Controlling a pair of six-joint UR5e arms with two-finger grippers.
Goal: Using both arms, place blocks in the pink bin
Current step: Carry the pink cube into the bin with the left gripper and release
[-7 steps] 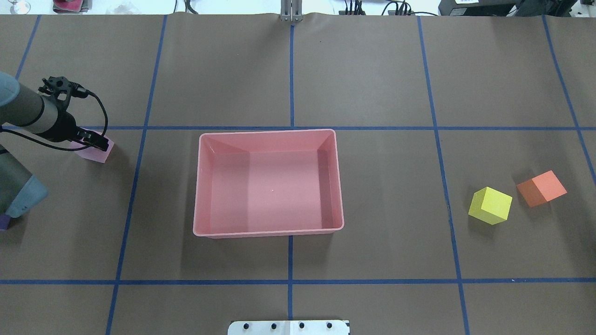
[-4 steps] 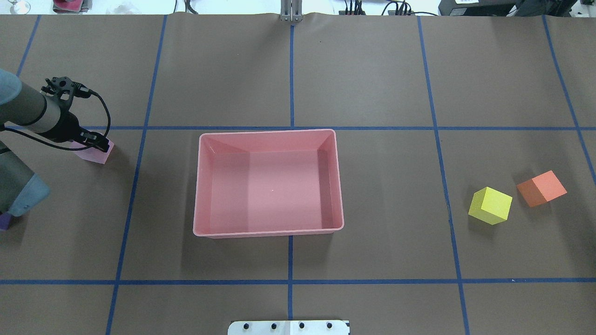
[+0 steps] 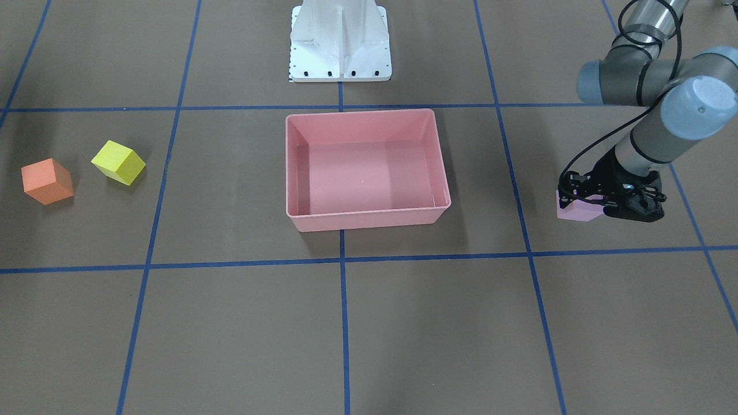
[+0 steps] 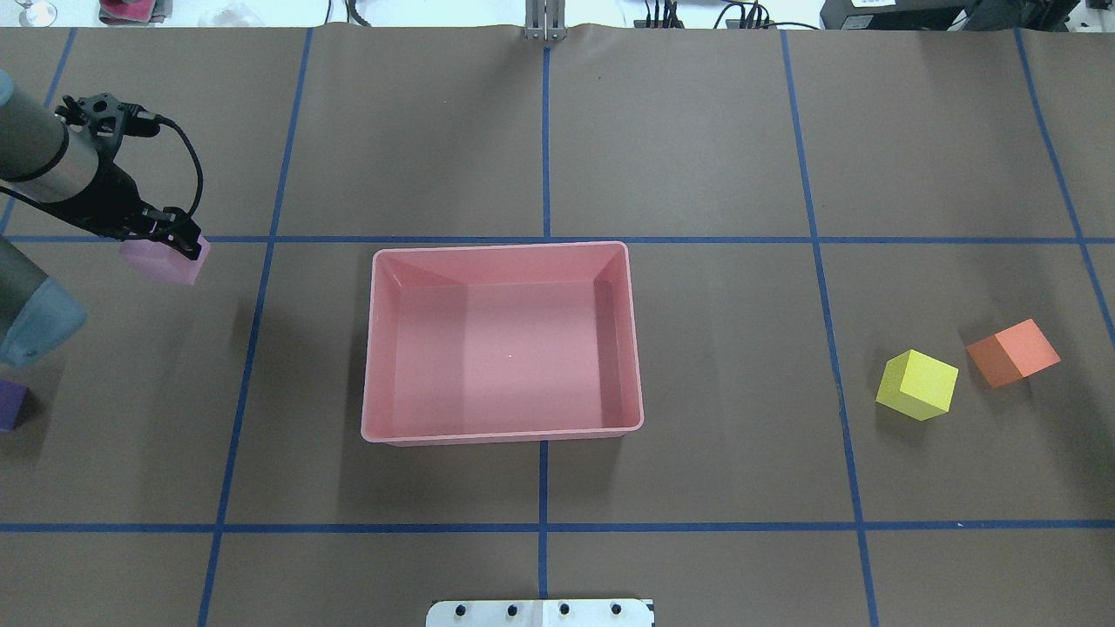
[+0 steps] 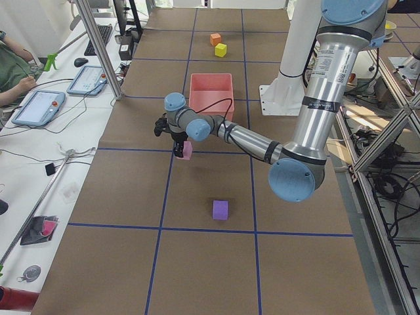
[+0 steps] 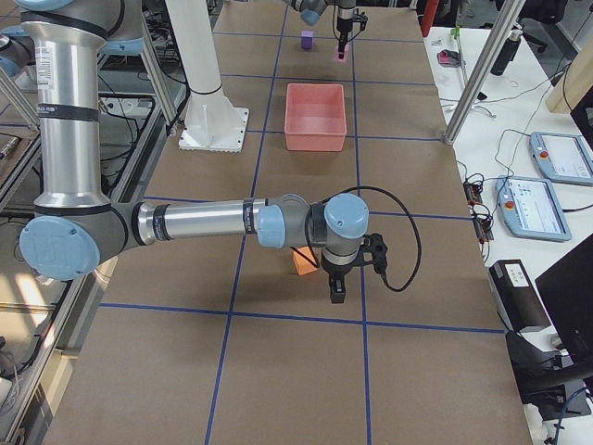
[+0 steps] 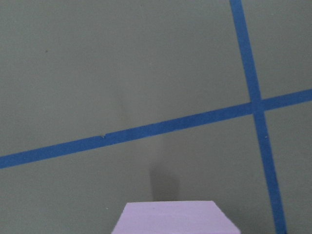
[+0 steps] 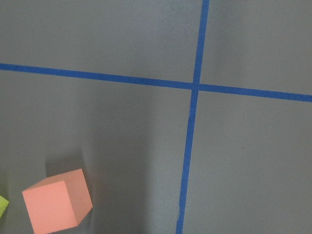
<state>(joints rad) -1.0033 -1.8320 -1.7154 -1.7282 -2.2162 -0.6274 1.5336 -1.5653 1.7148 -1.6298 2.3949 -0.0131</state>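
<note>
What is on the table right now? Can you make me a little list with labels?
bin: pink bin, empty, in the middle of the table
left gripper: shut on the pink-lilac block, held above the table
right gripper: hangs near the orange block; open or shut cannot be told
yellow block: on the table next to the orange one, outside the bin
purple block: on the table at the robot's left, outside the bin
blocks in bin: none

No text, label, brand, number or sign is legible in any view. The dark printed markings (image 5: 323, 64) on the grey tubular left arm (image 5: 308, 125) are too small to read.
</note>
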